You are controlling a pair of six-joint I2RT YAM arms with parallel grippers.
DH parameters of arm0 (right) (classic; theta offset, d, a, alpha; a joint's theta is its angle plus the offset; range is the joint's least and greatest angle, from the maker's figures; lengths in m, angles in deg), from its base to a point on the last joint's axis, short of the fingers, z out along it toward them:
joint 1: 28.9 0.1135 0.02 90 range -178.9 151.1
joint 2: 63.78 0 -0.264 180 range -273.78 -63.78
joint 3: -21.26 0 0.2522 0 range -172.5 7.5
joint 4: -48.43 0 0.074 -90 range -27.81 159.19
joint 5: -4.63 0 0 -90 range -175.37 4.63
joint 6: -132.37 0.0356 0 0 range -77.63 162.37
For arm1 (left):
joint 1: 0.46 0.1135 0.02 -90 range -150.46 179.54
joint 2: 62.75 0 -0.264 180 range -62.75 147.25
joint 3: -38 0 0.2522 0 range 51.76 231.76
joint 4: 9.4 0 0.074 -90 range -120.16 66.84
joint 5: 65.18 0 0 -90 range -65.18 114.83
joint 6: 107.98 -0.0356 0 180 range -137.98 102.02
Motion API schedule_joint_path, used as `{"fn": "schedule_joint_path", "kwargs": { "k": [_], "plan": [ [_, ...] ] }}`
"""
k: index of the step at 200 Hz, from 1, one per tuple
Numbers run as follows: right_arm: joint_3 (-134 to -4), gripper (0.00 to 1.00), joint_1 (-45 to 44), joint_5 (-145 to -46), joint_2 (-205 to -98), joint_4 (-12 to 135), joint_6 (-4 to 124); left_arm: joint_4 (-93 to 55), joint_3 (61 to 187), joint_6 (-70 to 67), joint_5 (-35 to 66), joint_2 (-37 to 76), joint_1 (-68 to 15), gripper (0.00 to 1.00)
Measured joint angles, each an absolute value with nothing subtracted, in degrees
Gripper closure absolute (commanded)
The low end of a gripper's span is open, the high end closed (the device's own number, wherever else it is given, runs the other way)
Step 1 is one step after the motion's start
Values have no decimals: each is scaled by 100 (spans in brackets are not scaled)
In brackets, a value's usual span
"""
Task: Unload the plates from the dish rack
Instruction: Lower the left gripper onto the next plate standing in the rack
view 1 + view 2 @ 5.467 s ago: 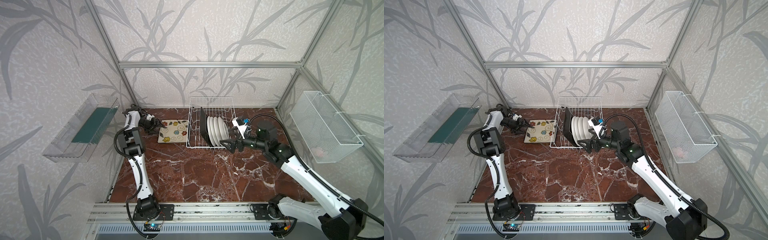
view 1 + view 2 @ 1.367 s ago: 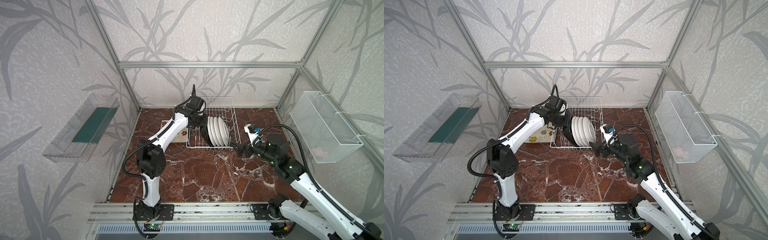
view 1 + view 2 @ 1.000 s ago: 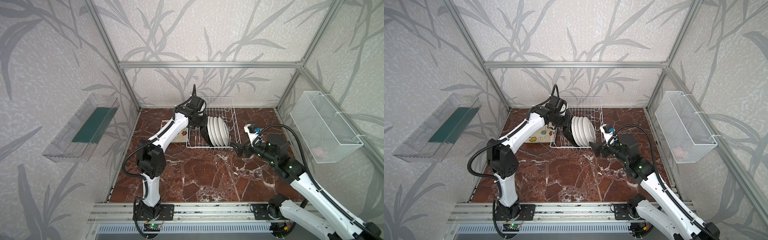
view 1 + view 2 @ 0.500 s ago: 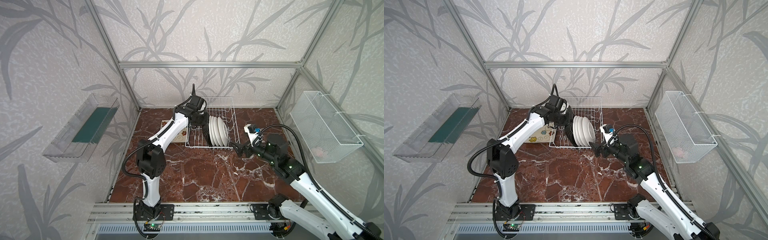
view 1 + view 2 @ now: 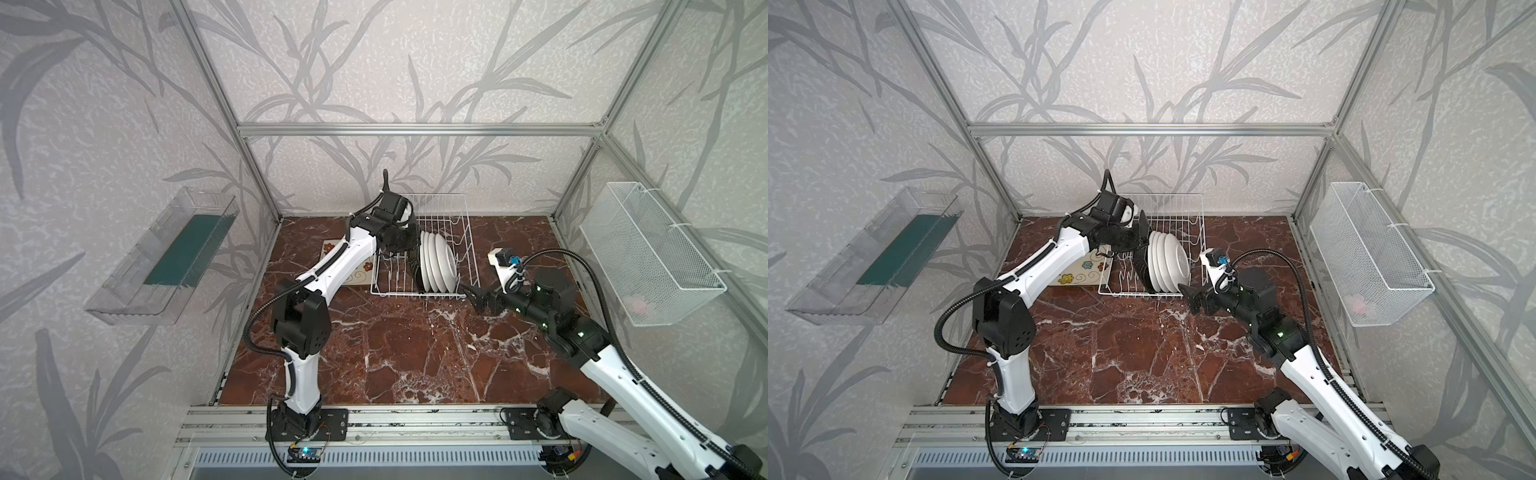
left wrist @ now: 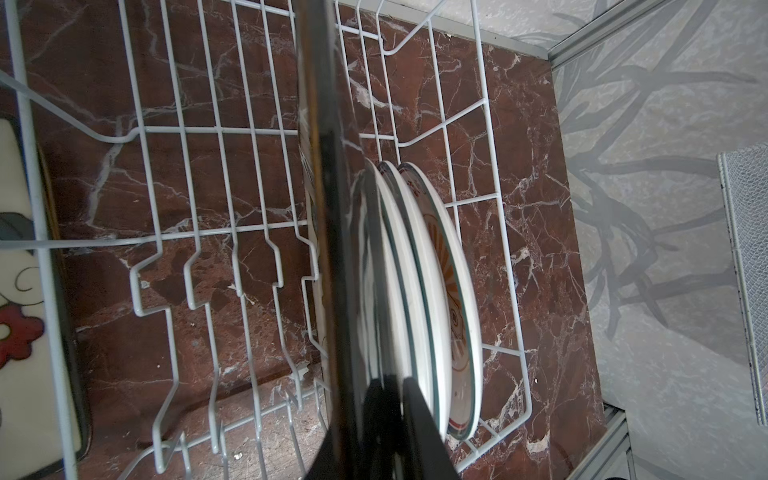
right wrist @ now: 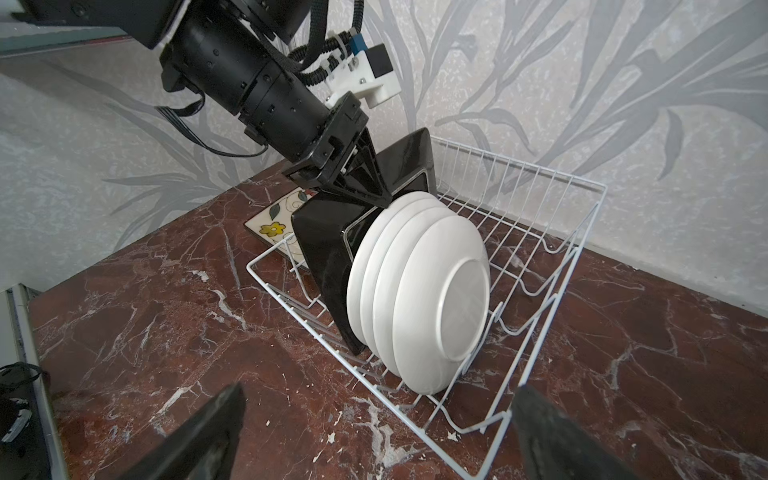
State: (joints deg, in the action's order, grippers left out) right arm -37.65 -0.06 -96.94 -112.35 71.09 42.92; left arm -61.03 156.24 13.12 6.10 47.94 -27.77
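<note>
Left wall: a clear tray (image 5: 137, 274) hangs above the table (image 5: 415, 353). Just left of the rack (image 5: 1167, 208), a flowered plate (image 5: 1077, 270) lies flat, face up. The left gripper (image 7: 365, 191) reaches into the rack from above; its fingers pinch the top edge of a black-backed square plate (image 7: 320, 249) standing on edge. Four round white plates (image 7: 440, 299) stand just to its right in the rack, at the far middle of the table. The right gripper (image 5: 1188, 298) hovers by the rack's near right corner, fingers spread wide, holding nothing. Right wall: a mesh basket (image 5: 648, 257).

Clear tray (image 5: 121, 274), mesh basket (image 5: 669, 253), maybe pink item (image 5: 638, 306) inside
</note>
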Motion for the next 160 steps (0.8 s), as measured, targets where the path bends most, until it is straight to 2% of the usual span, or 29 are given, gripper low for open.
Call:
{"fn": "schedule_joint_path", "kwargs": {
  "k": [53, 160],
  "plan": [
    [-3765, 1, -6, -9677, -11227, 7155, 4288, -5578, 15102, 1792, 451, 4558, -2720, 100],
    [-3765, 1, -6, -9631, -11163, 7188, 4246, -5320, 14949, 2122, 656, 4488, -2820, 100]
  ]
}}
